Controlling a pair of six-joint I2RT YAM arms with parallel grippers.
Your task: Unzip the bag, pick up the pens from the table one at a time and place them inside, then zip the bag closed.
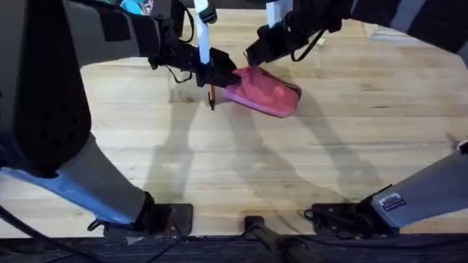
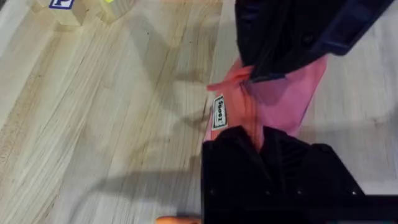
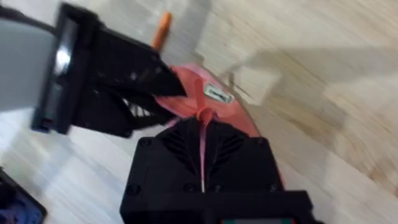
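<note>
From overhead, the pink bag (image 1: 265, 92) lies on the far middle of the desk (image 1: 307, 161), with both arms meeting over it. The left gripper (image 1: 217, 75) sits at the bag's left end, and the right gripper (image 1: 252, 57) comes in just beyond it at the bag's far upper edge. An orange pen (image 1: 211, 95) lies on the desk touching or just beside the bag's left end, directly under the left gripper, its dark tip pointing toward the arm bases.

The left wrist view gives what the overhead cannot: the left gripper (image 2: 258, 140) is clenched on a fold of pink fabric, next to a small white label (image 2: 219, 112) sewn on the bag (image 2: 292, 102). The other arm's dark gripper hangs over the bag's far part and hides it. A sliver of the orange pen (image 2: 177, 219) is cut off at the picture's edge.

The right wrist view shows the right gripper (image 3: 203, 121) pinched shut on a thin pink tab or pull at the bag's (image 3: 214, 102) top, with the same white label close by. The pen (image 3: 162, 30) lies past the bag, half covered by the left arm's gripper. Whether the zipper is open cannot be made out.
</note>
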